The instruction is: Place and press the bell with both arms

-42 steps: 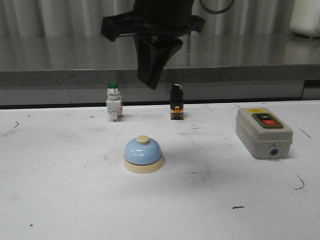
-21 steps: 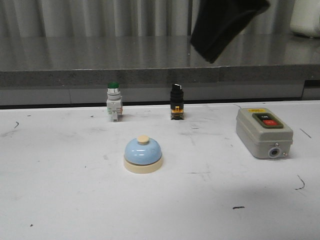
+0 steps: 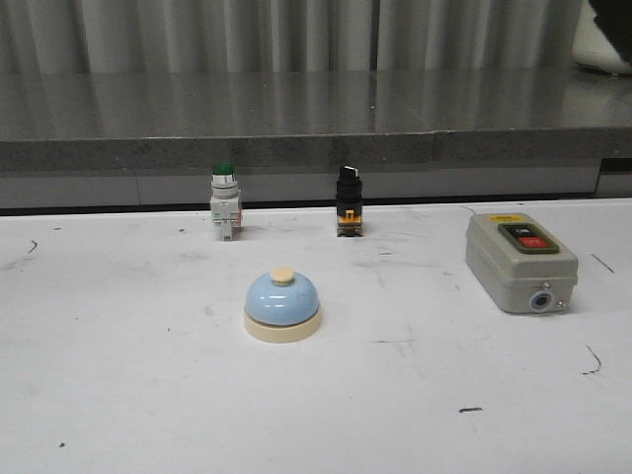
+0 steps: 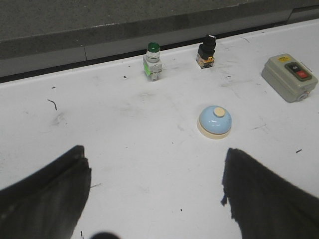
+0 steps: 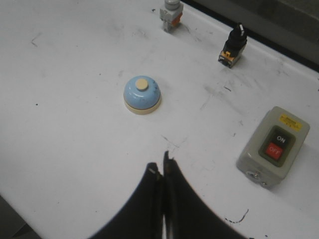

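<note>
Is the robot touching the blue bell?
No, the bell sits alone on the white table in the front view, with no fingers on or near it.

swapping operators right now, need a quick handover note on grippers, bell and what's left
Left gripper: open, empty, raised above the table, apart from the bell.
Right gripper: fingers shut together, empty, also raised clear of the bell.
Bell stands upright mid-table, in front of the green-capped push button and black selector switch, left of the grey switch box.
Bell appears unmoved.
Left: whether it has been pressed cannot be told; confirm, press if needed.
</note>
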`<state>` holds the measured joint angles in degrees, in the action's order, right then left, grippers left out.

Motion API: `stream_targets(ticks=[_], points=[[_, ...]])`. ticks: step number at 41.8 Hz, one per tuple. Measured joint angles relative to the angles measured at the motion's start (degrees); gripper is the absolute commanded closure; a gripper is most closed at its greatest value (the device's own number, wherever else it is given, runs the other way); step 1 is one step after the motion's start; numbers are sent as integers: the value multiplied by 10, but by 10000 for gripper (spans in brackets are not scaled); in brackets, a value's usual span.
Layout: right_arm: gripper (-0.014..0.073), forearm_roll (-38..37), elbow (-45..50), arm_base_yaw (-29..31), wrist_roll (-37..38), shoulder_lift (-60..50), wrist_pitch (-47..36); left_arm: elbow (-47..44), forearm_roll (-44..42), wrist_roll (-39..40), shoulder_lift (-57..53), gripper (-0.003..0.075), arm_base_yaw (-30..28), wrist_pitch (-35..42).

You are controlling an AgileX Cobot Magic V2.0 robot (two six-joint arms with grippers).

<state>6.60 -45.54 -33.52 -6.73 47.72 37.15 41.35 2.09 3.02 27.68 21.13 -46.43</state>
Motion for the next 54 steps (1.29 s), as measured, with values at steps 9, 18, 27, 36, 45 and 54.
stream_targets(ticks=[9, 18, 27, 36, 45, 54], points=[[662, 0, 4, 0, 0, -10, -5, 0, 0, 0, 0, 185, 0, 0], [662, 0, 4, 0, 1, -10, -6, 0, 0, 0, 0, 185, 0, 0], [662, 0, 4, 0, 1, -10, -6, 0, 0, 0, 0, 185, 0, 0], [662, 0, 4, 0, 1, -10, -9, 0, 0, 0, 0, 417, 0, 0], [662, 0, 4, 0, 1, -10, -9, 0, 0, 0, 0, 740, 0, 0], [662, 0, 4, 0, 1, -10, -9, 0, 0, 0, 0, 740, 0, 0]])
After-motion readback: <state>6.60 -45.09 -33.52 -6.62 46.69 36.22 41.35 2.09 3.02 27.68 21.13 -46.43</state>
